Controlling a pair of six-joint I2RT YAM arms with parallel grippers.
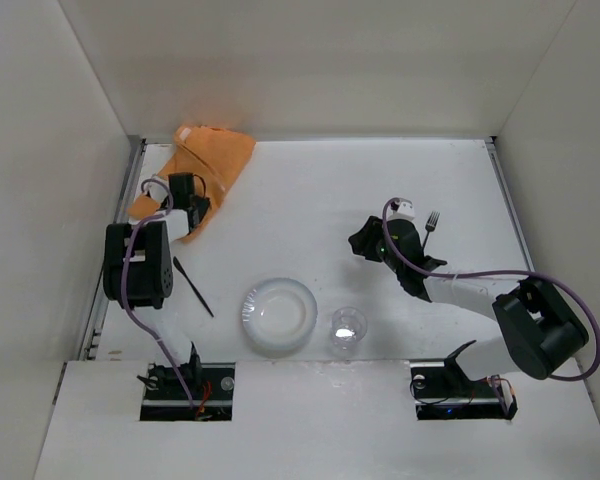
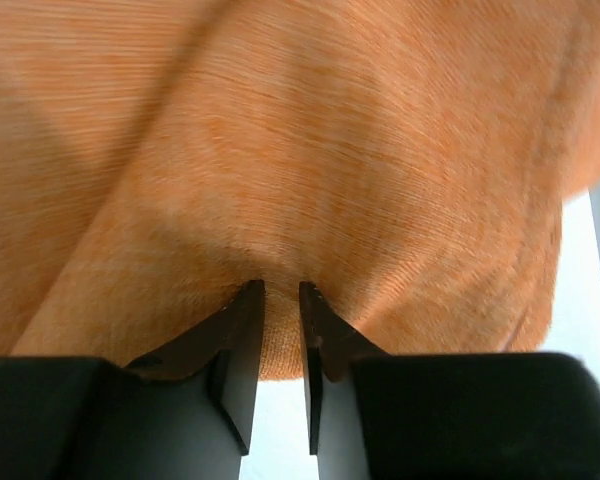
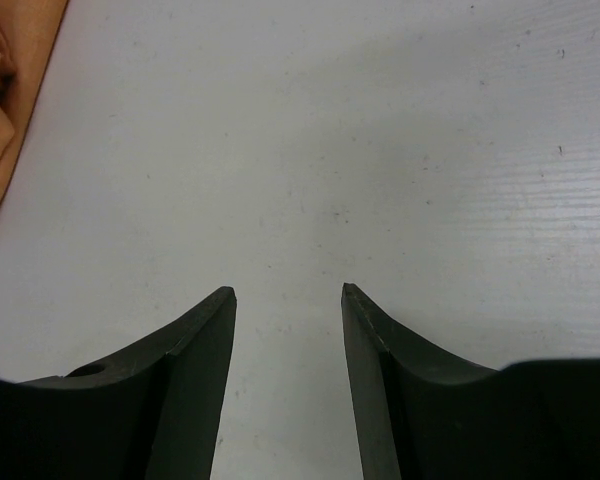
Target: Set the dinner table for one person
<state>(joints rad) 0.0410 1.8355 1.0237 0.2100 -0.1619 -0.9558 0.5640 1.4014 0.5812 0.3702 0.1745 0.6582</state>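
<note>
The counter (image 1: 380, 170), a broad white surface walled on three sides, is only partly laid; the orange placemat (image 1: 212, 158) lies rumpled and folded over itself in the far left corner, well apart from the near middle where a diner's setting would sit. That is why the left gripper (image 2: 282, 298) is there: its two fingers stand almost together at the cloth's near edge, with a fold of fabric between the tips, so it looks clamped on the placemat, though the wrist view is too close to show how much cloth is caught. A pinch at the edge rather than the middle makes sense, since a hem can be dragged flat while a bunched centre would only lift as a heap.

The right gripper (image 3: 288, 295) hangs over bare counter right of centre with its fingers well apart and nothing between them; the fork (image 1: 431, 221) lies just beyond it, tines toward the far wall. The white plate (image 1: 279, 315) and the clear glass (image 1: 347, 332) sit side by side near the front edge, and a dark slim utensil (image 1: 193, 286) lies at a slant to their left; I judge they are waiting there until the placemat is spread.
</note>
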